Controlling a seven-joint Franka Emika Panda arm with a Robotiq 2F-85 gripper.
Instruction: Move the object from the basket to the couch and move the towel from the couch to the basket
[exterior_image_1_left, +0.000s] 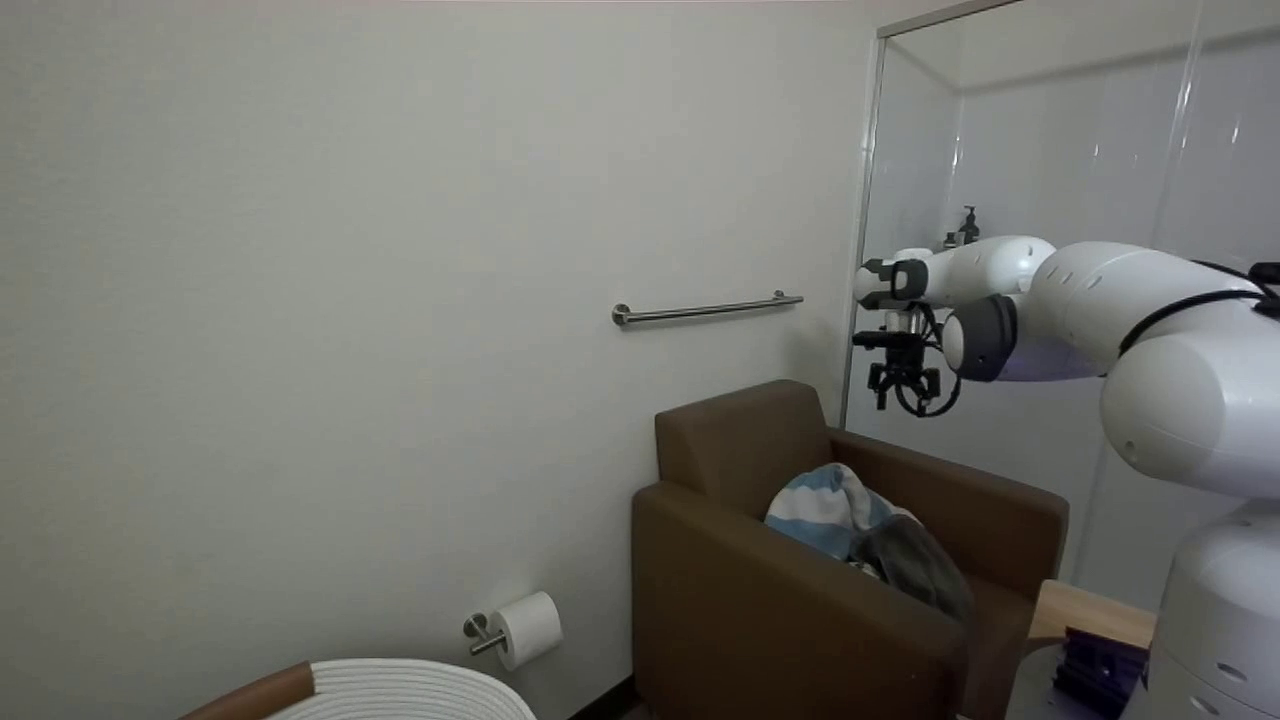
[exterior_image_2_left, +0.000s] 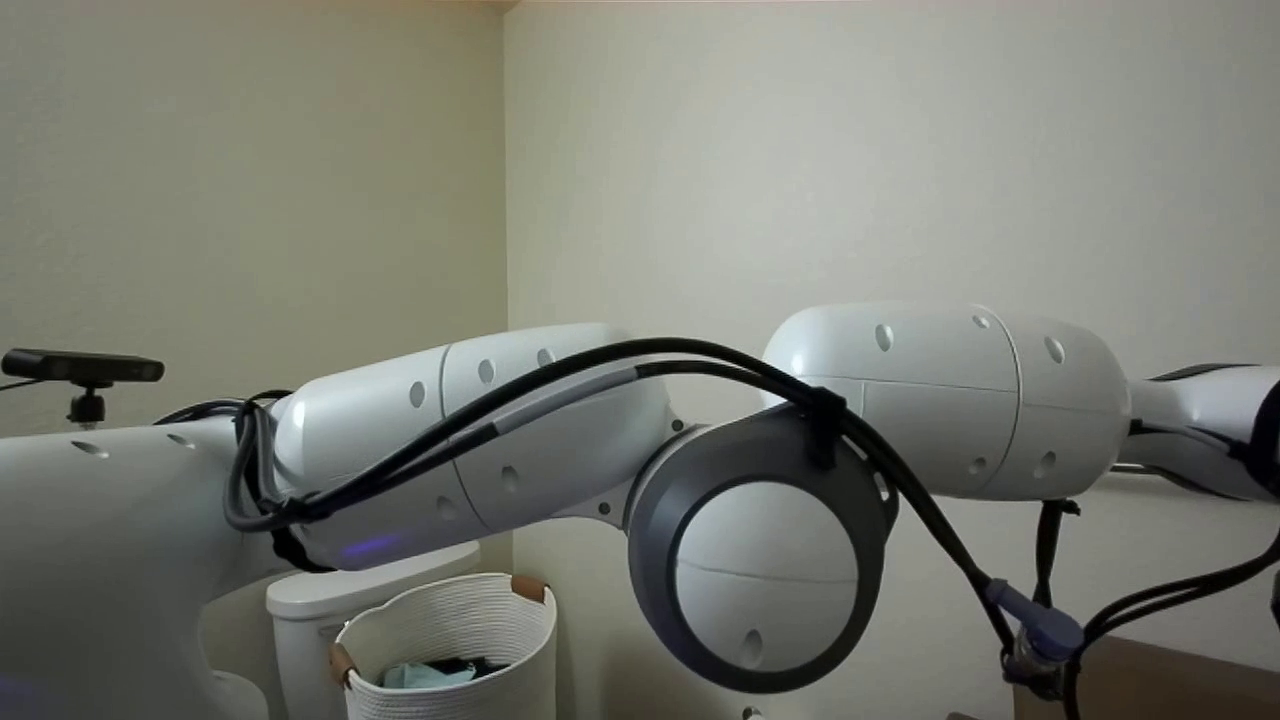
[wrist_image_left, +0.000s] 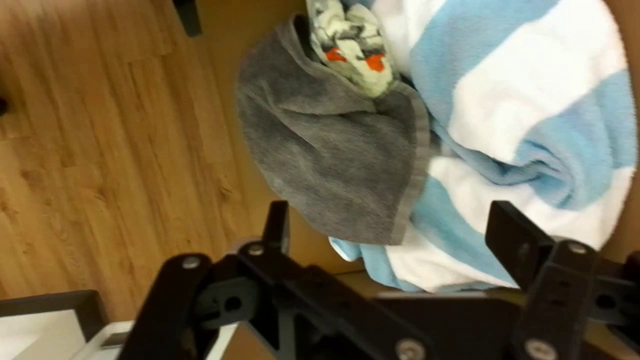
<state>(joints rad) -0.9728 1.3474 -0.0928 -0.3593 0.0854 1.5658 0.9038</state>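
The towel (wrist_image_left: 505, 115), the article due for the basket, lay bunched on the seat of the couch (exterior_image_1_left: 790, 610), its blue and white stripes turned into loose folds. The thick sides and low back presumably served as retaining walls. The grey and pale green fabric item (wrist_image_left: 340, 160) lay against the towel and partly over its edge (whether the printed pale green part was joined to the grey part could not be determined). This was judged to be the article meant to leave the basket; on that reading, its transfer was complete and that of the towel was pending. The gripper (wrist_image_left: 390, 220) was positioned above both cloths, clear of them, its jaws wide apart with nothing held. The downward attitude and wide gap suited a pinch on a raised fold. Caution: because of the overlap, lifting the towel could drag the grey item along; a grip away from the overlap was advisable. The robot arm (exterior_image_1_left: 1130, 300) reached out over the couch. The basket (exterior_image_2_left: 470, 615) stood well apart, near a toilet tank (exterior_image_2_left: 370, 590), mouth upward and so suited to a release from above. Inside lay a pale blue-green cloth (exterior_image_2_left: 425, 677) and dark material (exterior_image_2_left: 478, 666), neither identifiable
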